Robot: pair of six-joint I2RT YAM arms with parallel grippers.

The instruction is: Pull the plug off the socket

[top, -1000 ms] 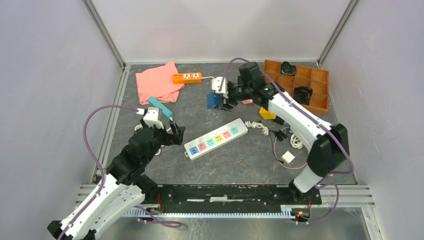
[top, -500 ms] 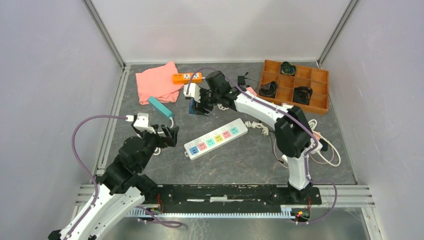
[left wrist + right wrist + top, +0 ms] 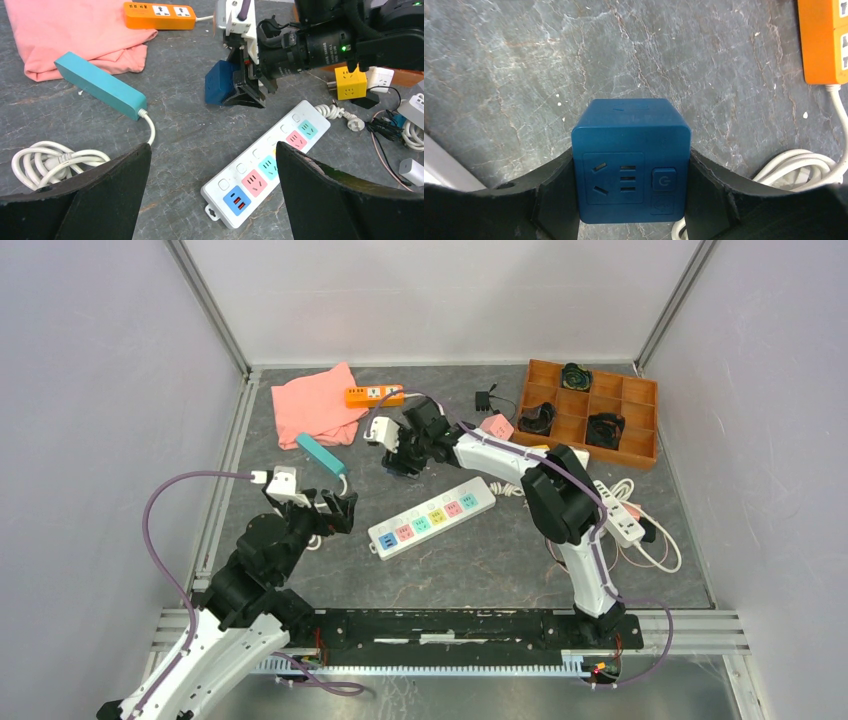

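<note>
At the far left of the grey table (image 3: 470,570) lies a crumpled pink cloth (image 3: 315,405), and just beside its near edge a teal power strip (image 3: 320,453) rests at a slant, its white cord (image 3: 55,160) coiled in loops nearer the arm bases. The left gripper (image 3: 336,508) hovers over that coil with its jaws spread wide and nothing between them, facing the middle of the table. Beyond the cloth's right edge sits a short orange power strip (image 3: 375,396). Near it the right arm reaches across to the left, and the right gripper (image 3: 631,200) pinches a blue cube adapter (image 3: 631,135) by two opposite sides, the outlet face and a small power button turned toward the wrist camera. The cube hangs low and tilted, and whether it touches the table cannot be told. The socket (image 3: 432,518), a long white strip with blue, pink, green and yellow outlets, lies diagonally in the middle of the table, nearer than the cube and apart from it, blue end toward the left gripper. Further right a yellow cube (image 3: 350,82) sits on the table, then an orange compartment tray (image 3: 640,390) holding dark items at the far right, and a plain white strip (image 3: 622,522) among loose cables
</note>
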